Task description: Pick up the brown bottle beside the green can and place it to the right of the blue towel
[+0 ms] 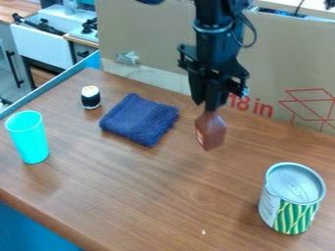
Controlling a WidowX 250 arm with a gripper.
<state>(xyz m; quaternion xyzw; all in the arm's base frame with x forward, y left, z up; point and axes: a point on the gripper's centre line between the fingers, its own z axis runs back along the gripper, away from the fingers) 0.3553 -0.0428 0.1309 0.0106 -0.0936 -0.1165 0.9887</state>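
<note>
Had cup (27,137) at left on tabletop (157,196), cylinder (91,97) behind it and to right. Had towel (139,120) between cylinder and hand (210,107), with object (210,131) in hand above tabletop. Had can (292,198) at front right, cardboard (154,41) behind tabletop.

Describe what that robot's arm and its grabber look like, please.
The arm is black, built of chunky sections, with a thin dark cable looping out at one side. Its two-finger gripper is black too, angular, with small parts jutting out at the sides.
</note>
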